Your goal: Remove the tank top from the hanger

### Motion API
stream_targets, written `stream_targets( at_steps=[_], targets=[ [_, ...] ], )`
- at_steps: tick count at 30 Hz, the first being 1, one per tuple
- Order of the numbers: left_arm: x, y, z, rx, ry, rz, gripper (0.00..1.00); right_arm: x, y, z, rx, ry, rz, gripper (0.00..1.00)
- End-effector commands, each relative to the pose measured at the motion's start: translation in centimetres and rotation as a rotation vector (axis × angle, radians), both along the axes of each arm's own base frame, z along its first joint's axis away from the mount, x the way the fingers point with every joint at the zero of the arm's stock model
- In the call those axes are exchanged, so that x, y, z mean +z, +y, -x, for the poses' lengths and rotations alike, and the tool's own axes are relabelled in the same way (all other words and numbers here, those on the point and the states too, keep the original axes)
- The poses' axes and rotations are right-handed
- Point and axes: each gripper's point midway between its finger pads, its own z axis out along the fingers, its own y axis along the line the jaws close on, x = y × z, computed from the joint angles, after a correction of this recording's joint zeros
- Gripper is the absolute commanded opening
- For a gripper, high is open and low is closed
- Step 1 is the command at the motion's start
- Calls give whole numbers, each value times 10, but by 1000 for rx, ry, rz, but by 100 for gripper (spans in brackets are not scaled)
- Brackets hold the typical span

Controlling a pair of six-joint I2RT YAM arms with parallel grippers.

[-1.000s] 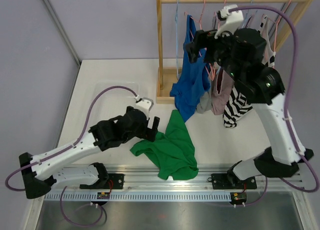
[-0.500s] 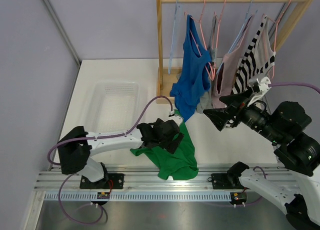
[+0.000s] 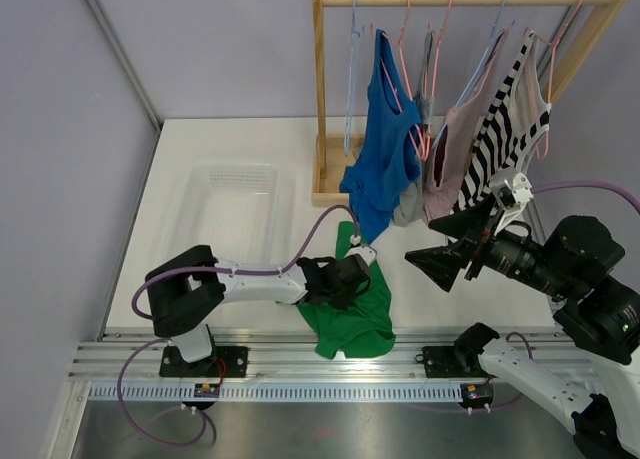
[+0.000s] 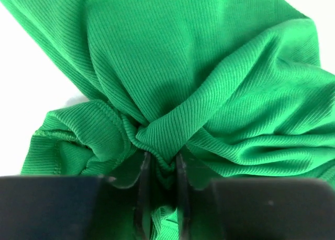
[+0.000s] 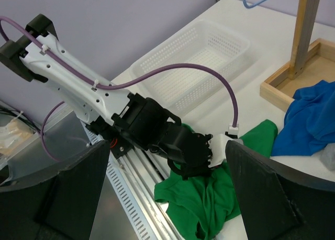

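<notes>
A green tank top (image 3: 352, 317) lies crumpled on the table near the front rail, off any hanger. My left gripper (image 3: 338, 282) presses down on its upper left part. In the left wrist view the left gripper (image 4: 162, 159) is shut on a pinched fold of the green ribbed fabric (image 4: 209, 67). My right gripper (image 3: 441, 245) hangs open above the table to the right of the top, with nothing between its fingers. The right wrist view looks down on the green top (image 5: 214, 203). An empty light-blue hanger (image 3: 349, 69) hangs at the left end of the rack.
A wooden rack (image 3: 330, 169) at the back holds a blue top (image 3: 385, 159), a mauve top (image 3: 447, 169) and a striped top (image 3: 497, 139) on hangers. A clear plastic basket (image 3: 215, 171) stands at the left. The metal rail (image 3: 300, 364) runs along the front edge.
My left gripper moved right onto the green tank top and shut on a fold of it. The right arm came down from the rack to the right and stayed open.
</notes>
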Motion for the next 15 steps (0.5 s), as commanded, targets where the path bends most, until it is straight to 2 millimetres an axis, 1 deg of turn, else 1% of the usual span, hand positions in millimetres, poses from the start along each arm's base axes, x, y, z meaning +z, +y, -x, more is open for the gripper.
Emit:
stream_targets(
  at_steps=[1,2,3,4,6,7,8,9,10,11,12,13,14,15],
  targets=[
    [11,-3,4,12,-15,3,0,-1,3,14,61,6,-3,100],
    [19,-1,2,22,-33,1,0,0,1,15,58,3,-7,99],
    [39,0,-1,34,-64,28,0,0,0,15,54,-2,-6,99],
    [52,5,-10,72,-118,19,0,0,-1,15,51,-5,-7,99],
    [80,17,-18,110,-173,9,0,0,-2,16,45,-10,-8,100],
    [100,33,-25,153,-230,-3,0,0,-3,16,43,-12,-8,99],
    [121,34,-30,175,-267,21,0,-1,-3,16,42,-10,-7,100],
    [136,43,-38,207,-319,15,0,0,-4,16,40,-14,-8,99],
    [152,55,-38,224,-346,11,0,0,-5,16,37,-14,-8,99],
    [169,59,-43,245,-380,24,0,0,-5,17,39,-14,-10,99],
    [180,65,-46,257,-408,20,0,2,-5,18,38,-14,-17,100],
    [190,82,-50,285,-455,-23,0,3,-6,19,38,-15,-21,100],
    [203,90,-52,306,-482,-17,0,7,-7,22,42,-24,-32,100],
    [221,95,-55,329,-506,4,0,9,-7,23,44,-28,-38,99]
  ],
)
